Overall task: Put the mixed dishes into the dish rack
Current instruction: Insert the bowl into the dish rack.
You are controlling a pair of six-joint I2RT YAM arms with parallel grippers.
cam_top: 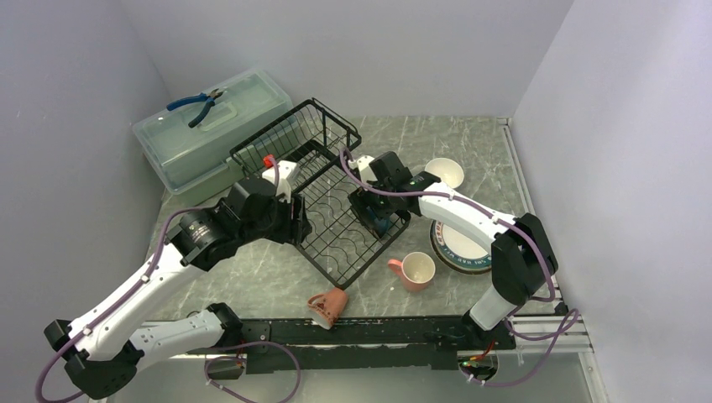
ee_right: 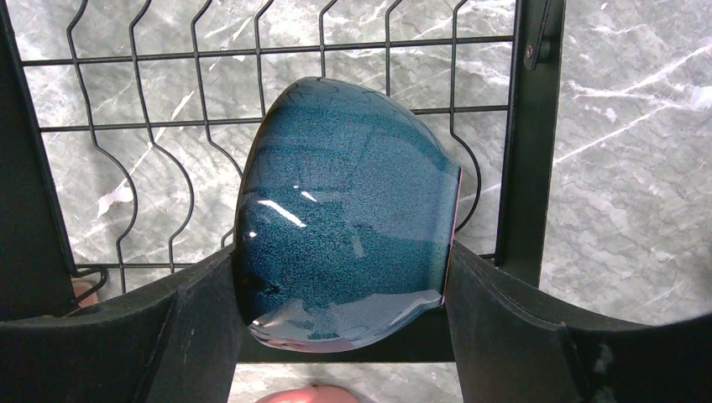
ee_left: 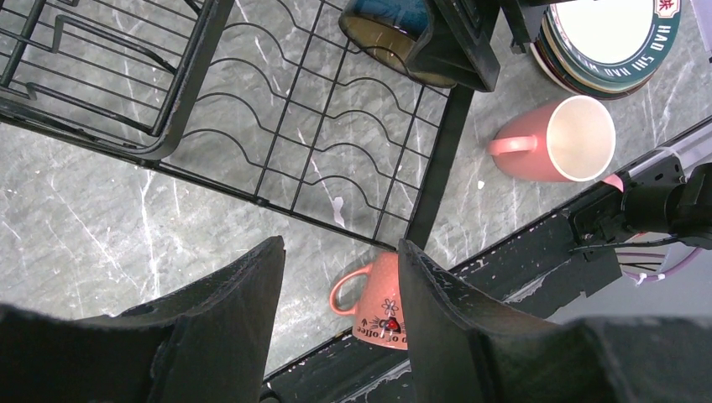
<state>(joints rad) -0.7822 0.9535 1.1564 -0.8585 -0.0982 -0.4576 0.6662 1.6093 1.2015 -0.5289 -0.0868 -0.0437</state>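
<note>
Right wrist view: clamped on a blue bowl [ee_right: 344,210] with the right jaws, rim sideways, over the wire floor of the dish rack [ee_right: 529,126]. Hovering with left jaws apart above the tabletop [ee_left: 84,218], by a pink mug [ee_left: 374,295].

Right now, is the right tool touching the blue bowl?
Touching. Right wrist view shows the right tool with fingers pressed against both sides of the blue bowl.

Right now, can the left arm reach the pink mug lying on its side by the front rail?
Probably yes: the left gripper is open and empty, and the mug shows between its fingers with nothing in the way.
</note>
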